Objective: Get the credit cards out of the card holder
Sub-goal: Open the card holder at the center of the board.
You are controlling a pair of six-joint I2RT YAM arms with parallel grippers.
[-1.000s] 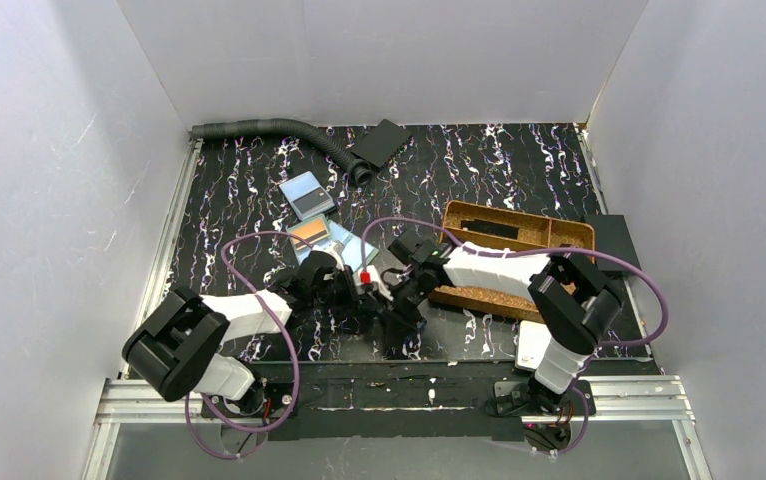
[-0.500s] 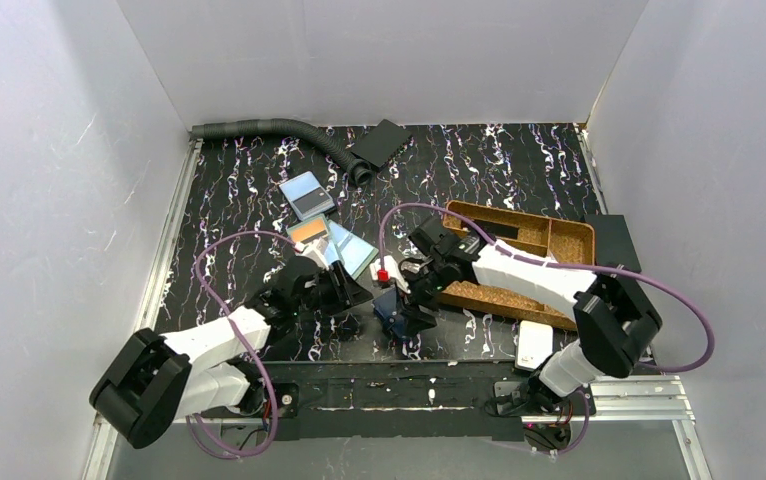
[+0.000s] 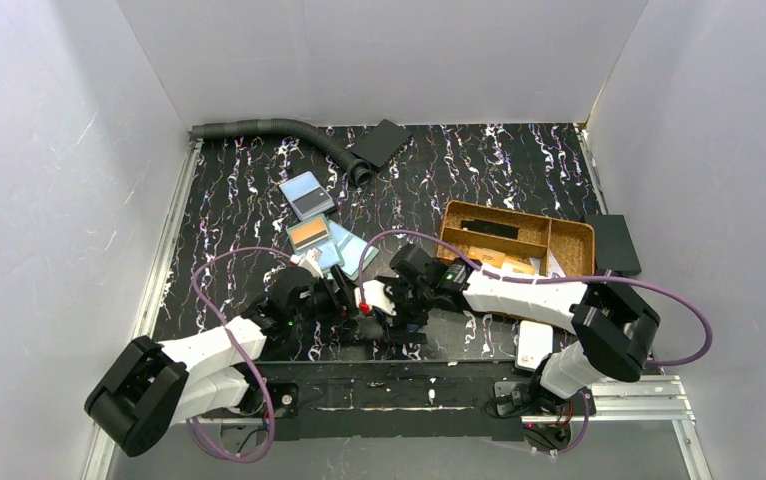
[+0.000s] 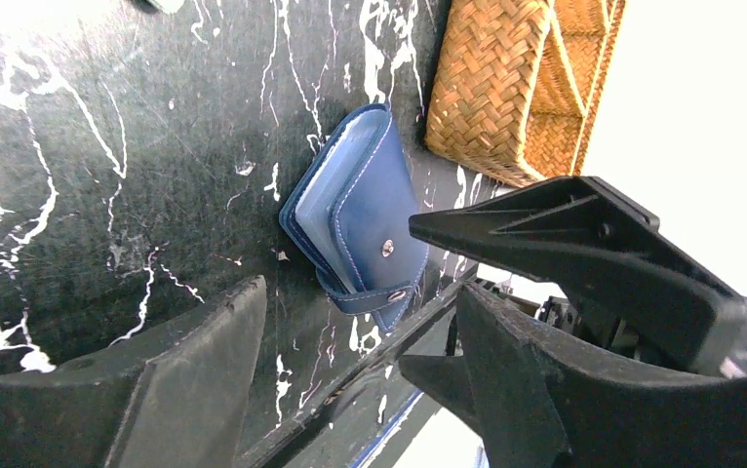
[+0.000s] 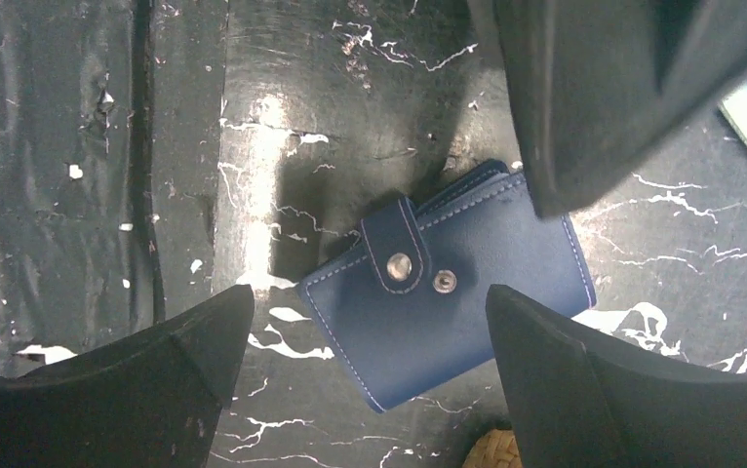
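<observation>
No lettering, brand, number or sign is being shown legibly in any view. The card holder is being seen close up from both wrist cameras with a plain stitched blue cover that carries no print. The faces of the credit cards are being rendered too small in the overhead view for any print to be made out.

My white-and-black left arm and right arm stretch low and inward, wrists almost meeting near the front middle, with my left jaws and right jaws both spread apart, gripping nothing.
</observation>
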